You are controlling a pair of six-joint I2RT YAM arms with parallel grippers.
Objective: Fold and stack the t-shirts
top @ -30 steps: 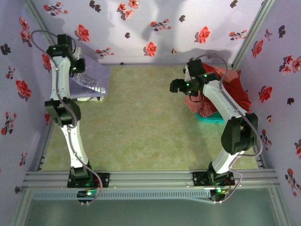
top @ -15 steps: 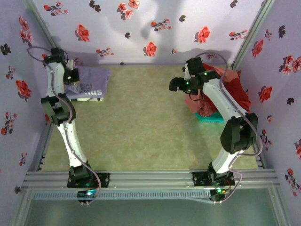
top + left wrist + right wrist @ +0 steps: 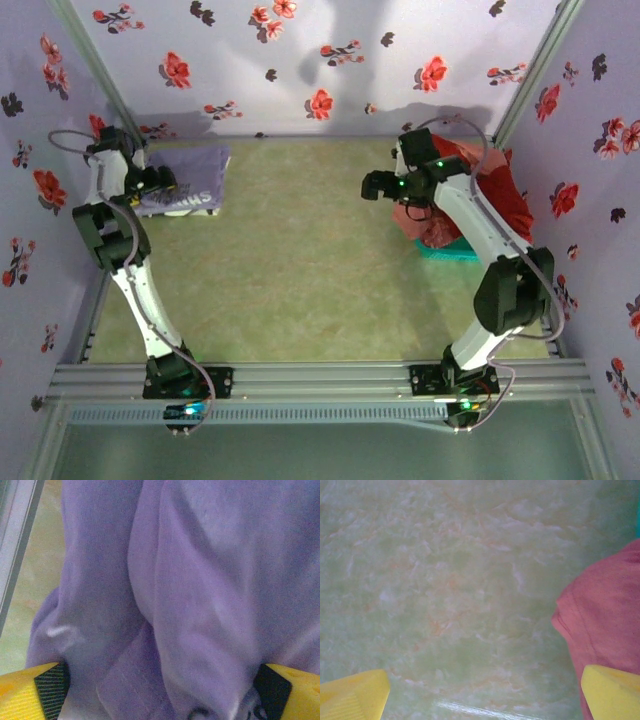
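My left gripper (image 3: 162, 685) is out at the far left corner, right down on the lavender t-shirt (image 3: 192, 172). Both yellow fingers (image 3: 30, 692) are spread wide, released, with a soft ridge of purple cloth bunched between them and nothing pinched. From above, that shirt lies fairly flat on the table (image 3: 300, 270), close to the back wall and the left wall, its white lettering (image 3: 188, 196) along the near edge.

Over to my right gripper (image 3: 482, 692): fingers splayed wide too, gripping nothing, hanging over bare green marbled tabletop. A fold of pink cloth (image 3: 605, 630) sits just beside my right-hand fingertip, and I can't tell whether it touches. In the overhead view this gripper hangs towards the far right of the table, just left of the heap of red and pink t-shirts (image 3: 485, 190). That heap is piled in and over the teal basket (image 3: 447, 252), against the right wall, well apart from the lavender one.
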